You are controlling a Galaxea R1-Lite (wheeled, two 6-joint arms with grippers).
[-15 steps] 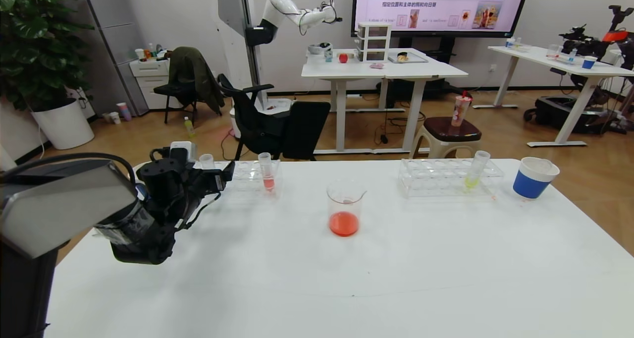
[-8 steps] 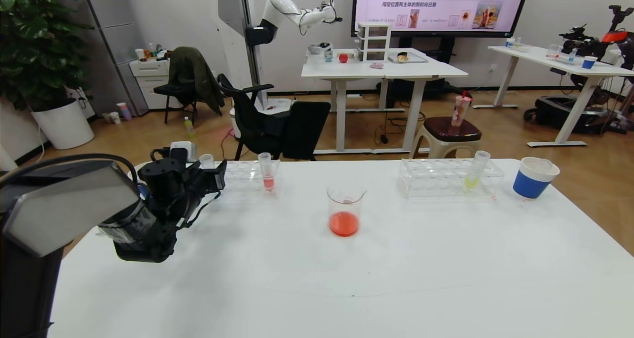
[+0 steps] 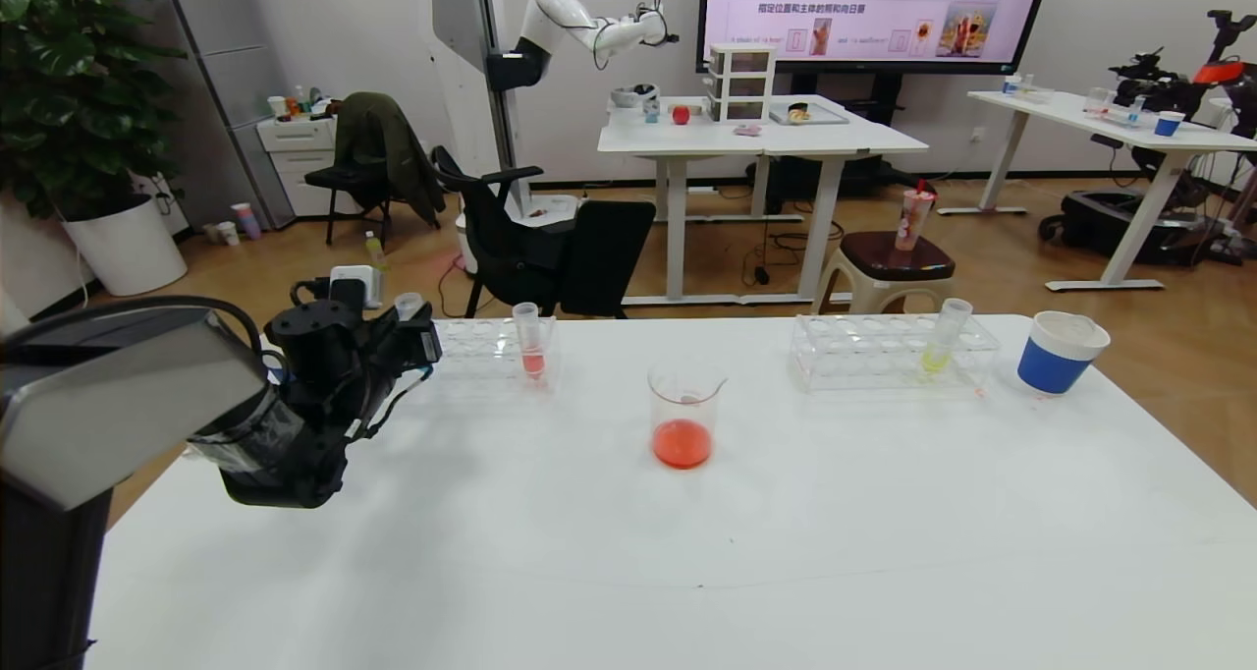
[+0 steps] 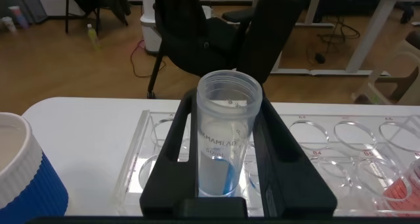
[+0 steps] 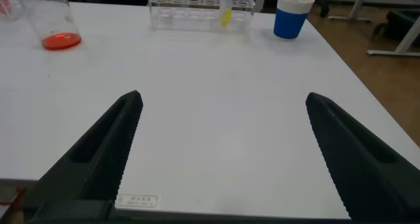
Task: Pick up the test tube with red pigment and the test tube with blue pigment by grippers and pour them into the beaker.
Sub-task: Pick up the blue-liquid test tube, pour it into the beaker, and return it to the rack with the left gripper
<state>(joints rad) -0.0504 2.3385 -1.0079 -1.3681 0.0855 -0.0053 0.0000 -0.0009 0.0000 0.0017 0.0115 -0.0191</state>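
Here your left gripper (image 4: 226,165) pinches the slim clear test tube with sky-blue liquid (image 4: 223,148) upright over the clear plastic rack (image 4: 341,148), while the small glass beaker (image 3: 683,415) holds red liquid mid-table and the right gripper (image 5: 223,152) hangs spread above the white tabletop (image 3: 786,532).

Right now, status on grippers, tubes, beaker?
Left gripper shut on blue-pigment test tube above left rack. Right gripper open, idle over table. Beaker holds red liquid; path unobstructed.
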